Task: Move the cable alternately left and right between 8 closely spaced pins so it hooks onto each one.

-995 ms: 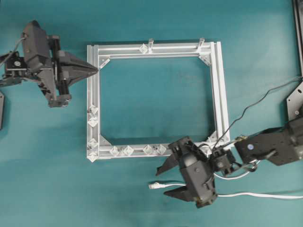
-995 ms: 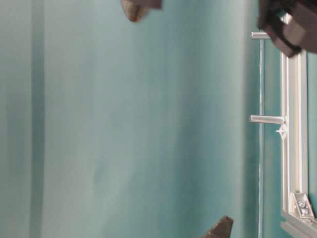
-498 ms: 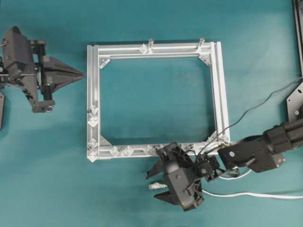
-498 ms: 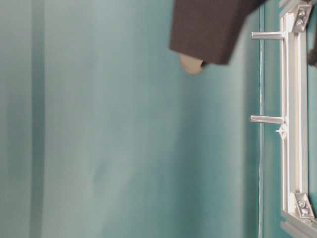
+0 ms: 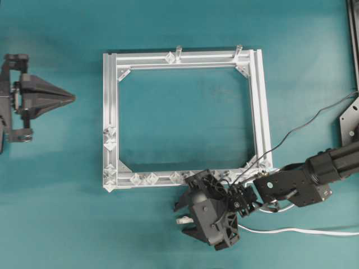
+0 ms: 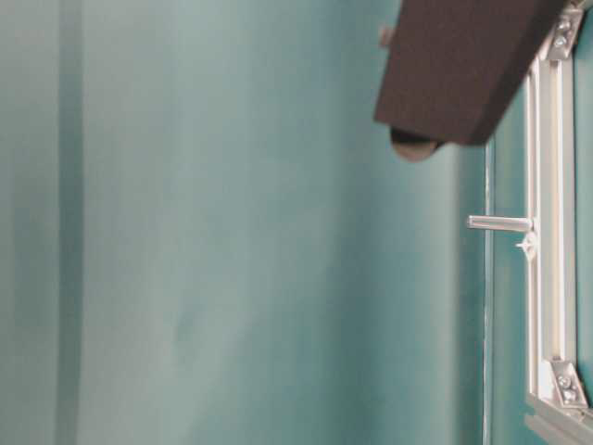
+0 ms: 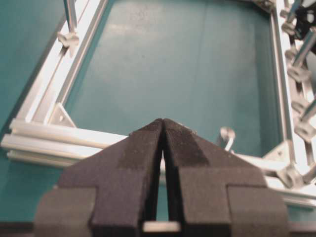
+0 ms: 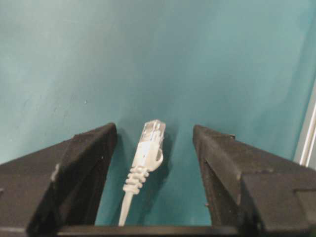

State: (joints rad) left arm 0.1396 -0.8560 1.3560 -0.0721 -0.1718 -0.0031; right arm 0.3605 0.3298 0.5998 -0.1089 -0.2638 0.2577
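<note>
Teal, smooth and matte, the table spreads under everything I see. On it lies a square frame of ribbed aluminium rail, bright and hard-edged, with two slim grey posts standing on its far rail. Tiny diamond-shaped pins sit in close pairs on the left rail and along the near one.

My right claw hangs just outside the near rail, its blunt black foam-faced fingers spread wide. Between them, touching neither, lies the cable: a thin white cord ending in a small clear-tipped plug with a ribbed boot, flat on the table and pointing away from my wrist. From overhead the rest of the cord runs off right along the table, well clear of the pins; none is hooked.

My left claw sits well left of the frame, its wedge-shaped fingers pressed together to a point with nothing in between, aimed at the left rail. Side view shows only a dark block over the frame, too close to read.
</note>
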